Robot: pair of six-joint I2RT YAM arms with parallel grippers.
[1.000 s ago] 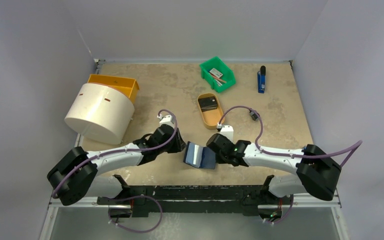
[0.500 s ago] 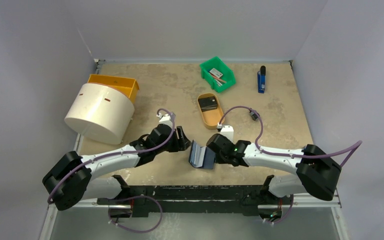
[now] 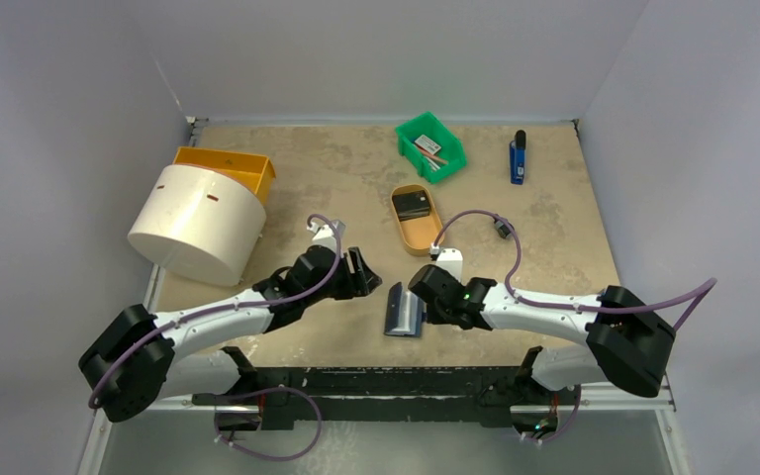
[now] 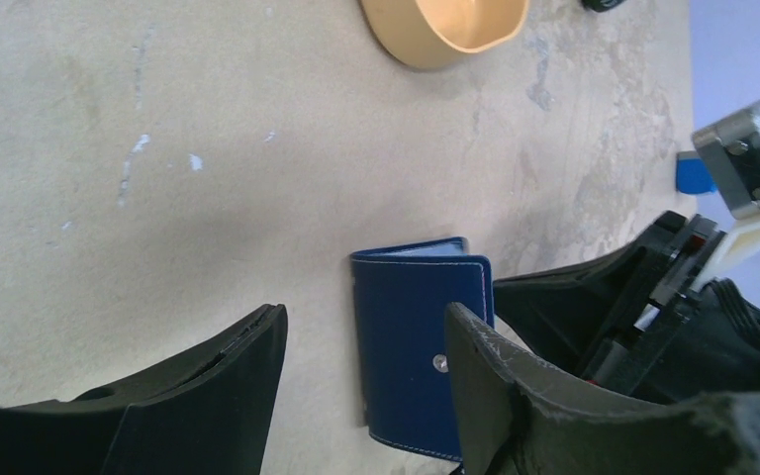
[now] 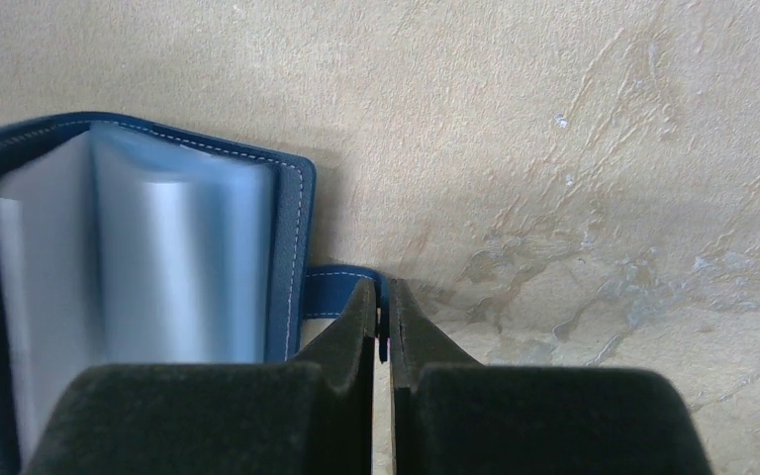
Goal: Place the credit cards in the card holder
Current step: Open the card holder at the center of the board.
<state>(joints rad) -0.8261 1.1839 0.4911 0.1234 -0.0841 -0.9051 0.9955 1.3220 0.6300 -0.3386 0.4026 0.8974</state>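
Note:
The card holder (image 3: 404,312), a navy-blue folding wallet, lies near the table's front edge, folded nearly closed with its pale blue sleeves (image 5: 139,257) showing inside. My right gripper (image 3: 424,297) (image 5: 381,297) is shut on the holder's snap tab (image 5: 336,292) from the right. My left gripper (image 3: 361,275) (image 4: 364,317) stands open just left of the holder (image 4: 416,346) and touches nothing. No credit cards show plainly; some small flat pieces lie in the green bin (image 3: 430,146).
A tan oval tray (image 3: 418,230) (image 4: 445,30) with a black block stands behind the holder. A big white cylinder (image 3: 198,223) and an orange bin (image 3: 226,166) are at the back left. A blue and black object (image 3: 518,158) lies at the back right.
My left gripper has opened and risen a little, just left of the card holder. The holder has gone from spread open to folded nearly closed. The right gripper has kept its hold.

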